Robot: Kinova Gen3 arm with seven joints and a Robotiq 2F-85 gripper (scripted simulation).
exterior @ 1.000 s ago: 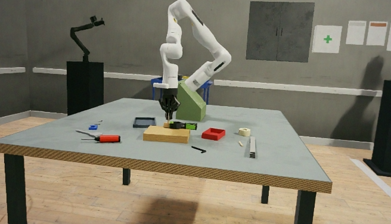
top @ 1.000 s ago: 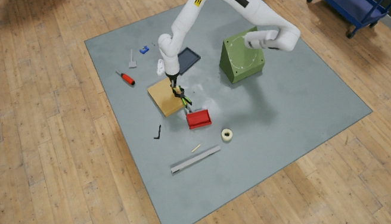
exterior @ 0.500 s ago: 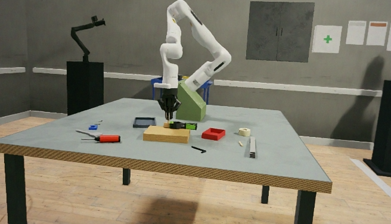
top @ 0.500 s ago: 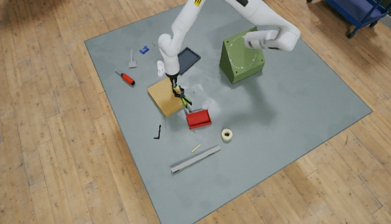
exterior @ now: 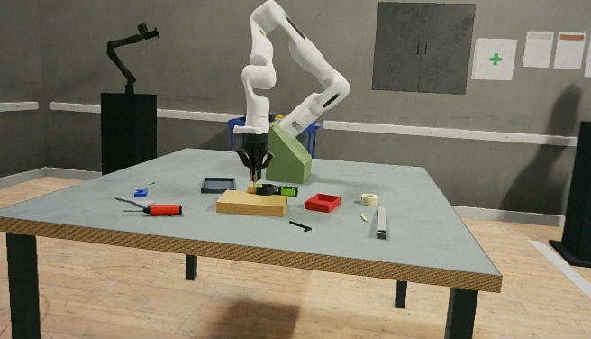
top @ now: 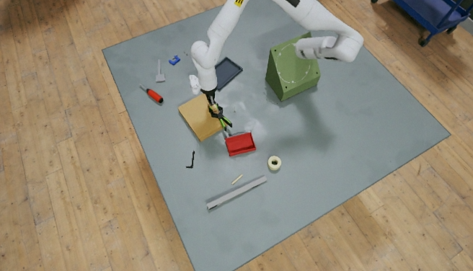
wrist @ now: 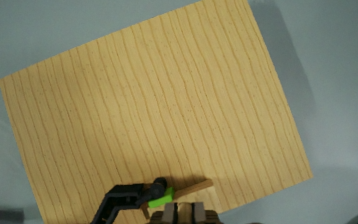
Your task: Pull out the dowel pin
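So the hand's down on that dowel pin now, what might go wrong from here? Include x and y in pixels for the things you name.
The black hand (top: 212,104) (exterior: 254,180) (wrist: 185,214) is shut on the thin wooden dowel pin (exterior: 255,184), so the pin might slip during a twist or pull.

The black-and-green spring clamp (top: 226,120) (exterior: 270,189) (wrist: 122,195) sits right beside the hand; a sideways move could knock it loose.

A tilted pull might drag the small wooden block (exterior: 250,189) (wrist: 212,197) off the tan wooden bench board (top: 198,120) (exterior: 250,205) (wrist: 150,115).

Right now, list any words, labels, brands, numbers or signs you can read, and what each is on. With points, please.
No word, brand or number is readable.
Green cross, a sign without words: white wall poster (exterior: 495,59).
Yellow label, marks too small to read: robot arm (top: 231,16) (exterior: 261,55).
Two wall sheets (exterior: 539,50) (exterior: 571,54), one with an orange band: any text is too blurred.
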